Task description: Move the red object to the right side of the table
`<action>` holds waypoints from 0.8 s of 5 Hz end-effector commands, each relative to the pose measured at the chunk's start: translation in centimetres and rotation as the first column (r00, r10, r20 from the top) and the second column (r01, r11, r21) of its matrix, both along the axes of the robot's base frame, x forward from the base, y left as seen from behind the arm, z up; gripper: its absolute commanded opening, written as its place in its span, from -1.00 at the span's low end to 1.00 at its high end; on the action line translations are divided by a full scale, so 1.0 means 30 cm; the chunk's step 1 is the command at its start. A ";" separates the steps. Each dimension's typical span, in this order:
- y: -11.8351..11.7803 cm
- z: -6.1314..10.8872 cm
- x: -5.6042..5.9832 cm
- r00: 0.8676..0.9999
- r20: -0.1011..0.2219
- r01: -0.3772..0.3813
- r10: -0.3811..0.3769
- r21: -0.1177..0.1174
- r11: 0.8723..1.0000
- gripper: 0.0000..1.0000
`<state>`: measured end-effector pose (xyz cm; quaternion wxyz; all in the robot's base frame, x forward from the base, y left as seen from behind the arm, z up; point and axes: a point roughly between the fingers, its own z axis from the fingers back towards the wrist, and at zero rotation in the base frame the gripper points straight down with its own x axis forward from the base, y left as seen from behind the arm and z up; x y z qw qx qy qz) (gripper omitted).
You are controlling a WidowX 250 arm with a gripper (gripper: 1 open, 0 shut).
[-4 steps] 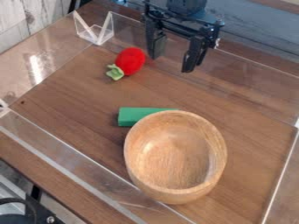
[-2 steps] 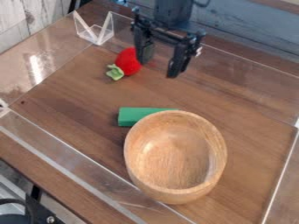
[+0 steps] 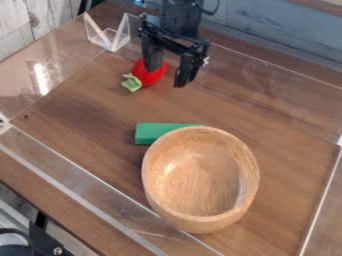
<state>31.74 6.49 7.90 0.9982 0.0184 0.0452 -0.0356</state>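
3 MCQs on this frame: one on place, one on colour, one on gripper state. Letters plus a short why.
1. Where does the green block lie?
A. inside the wooden bowl
B. on the table beside the bowl's far-left rim
C. against the red object

2. What colour is the red object's leafy end?
A. light green
B. yellow
C. blue

3. How does the gripper stand?
A. shut on the green block
B. shut, holding nothing
C. open, fingers down over the red object

Key:
1 B: the block rests on the table just outside the wooden bowl.
2 A: a pale green tip shows at its left end.
3 C: the two fingers stand apart, with the red object showing between them.
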 end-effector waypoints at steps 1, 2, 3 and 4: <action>0.065 0.050 0.040 0.996 0.077 0.040 -0.042 0.031 0.999 1.00; 0.116 0.045 0.058 0.994 0.092 0.060 -0.064 0.047 0.997 1.00; 0.134 0.030 0.083 0.994 0.098 0.039 -0.045 0.057 0.998 1.00; 0.141 0.015 0.103 0.994 0.106 0.022 -0.029 0.062 0.998 1.00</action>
